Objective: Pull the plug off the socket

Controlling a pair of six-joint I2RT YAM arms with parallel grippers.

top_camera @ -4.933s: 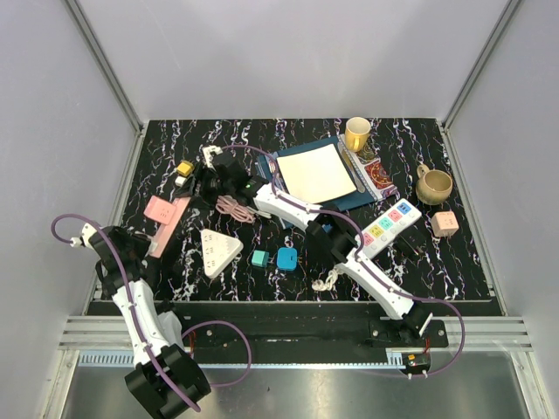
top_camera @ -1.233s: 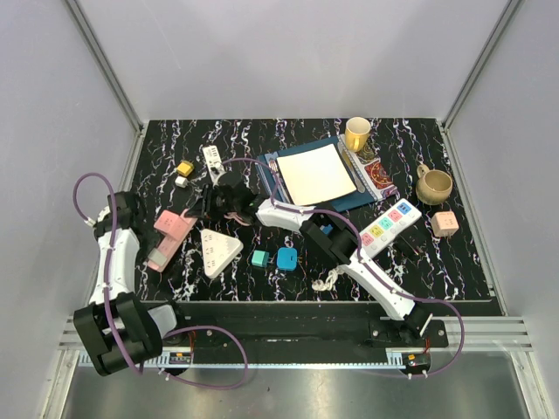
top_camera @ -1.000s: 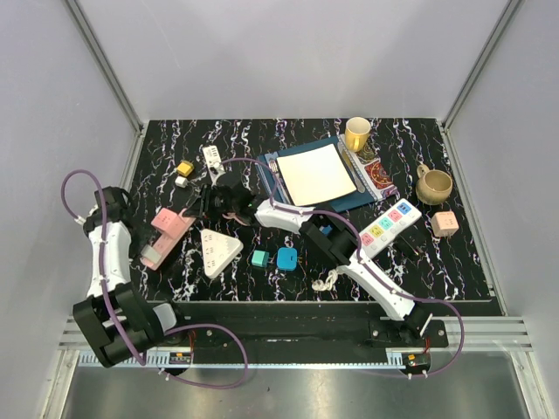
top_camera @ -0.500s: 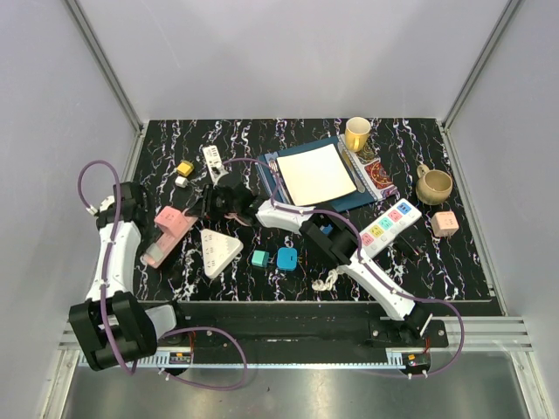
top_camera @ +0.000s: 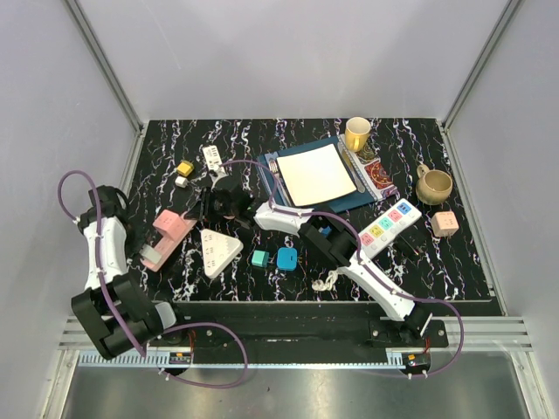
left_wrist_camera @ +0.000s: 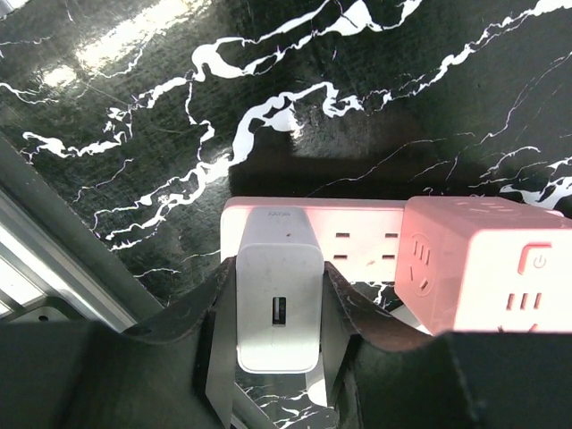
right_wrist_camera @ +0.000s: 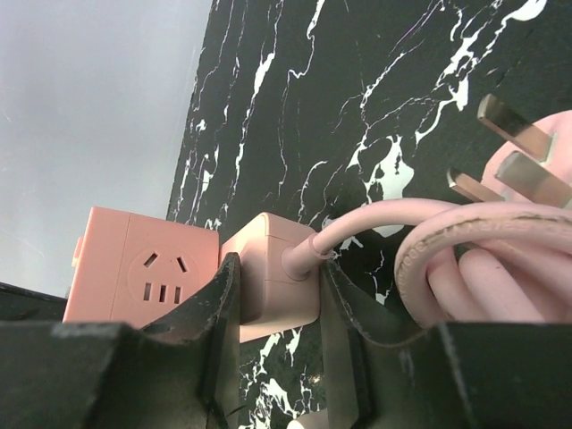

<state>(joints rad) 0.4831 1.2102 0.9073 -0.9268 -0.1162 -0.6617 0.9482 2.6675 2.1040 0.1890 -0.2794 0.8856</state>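
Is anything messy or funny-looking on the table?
A little. The pink power strip lies crooked, and its pink cord is bunched in loops, its own plug loose with bare prongs, plugged into nothing. The white charger sits plugged into the strip. Nothing looks spilled or broken.

The table (top_camera: 454, 262) is black with thin white streaks. The socket strip (left_wrist_camera: 357, 241) is pink, and so is its plug (left_wrist_camera: 277, 304). A yellow cup (top_camera: 357, 133) stands at one o'clock.
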